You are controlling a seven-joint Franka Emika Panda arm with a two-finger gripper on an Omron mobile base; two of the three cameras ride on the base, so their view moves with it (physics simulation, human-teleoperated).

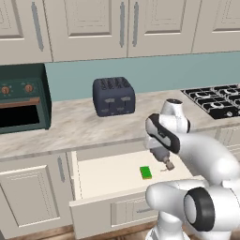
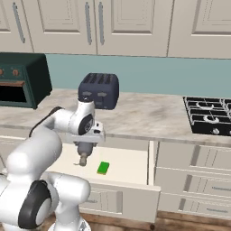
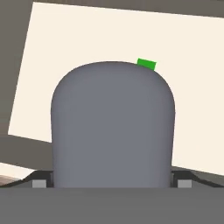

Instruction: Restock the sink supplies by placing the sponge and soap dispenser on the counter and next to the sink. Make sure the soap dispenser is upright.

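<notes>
My gripper (image 1: 162, 158) (image 2: 84, 152) points down over the open drawer (image 1: 96, 200) (image 2: 135, 186) and is shut on the soap dispenser (image 3: 113, 127). In the hand view its grey-blue rounded body sits between the fingertips (image 3: 40, 183). From the base views the dispenser's small pump end (image 1: 167, 164) (image 2: 82, 160) pokes out below the hand. The bright-green sponge (image 1: 146, 172) (image 2: 103, 168) (image 3: 146, 64) lies flat on the drawer's cream floor, just beside the gripper. The sink and its wide counter are out of view.
A dark blue toaster (image 1: 114, 96) (image 2: 99, 90) stands on the narrow marbled top (image 1: 75, 126) by the teal backsplash. A green toaster oven (image 1: 21, 101) (image 2: 20, 81) is at the left, a black gas stovetop (image 1: 213, 101) (image 2: 210, 115) at the right. Closed cabinets hang above.
</notes>
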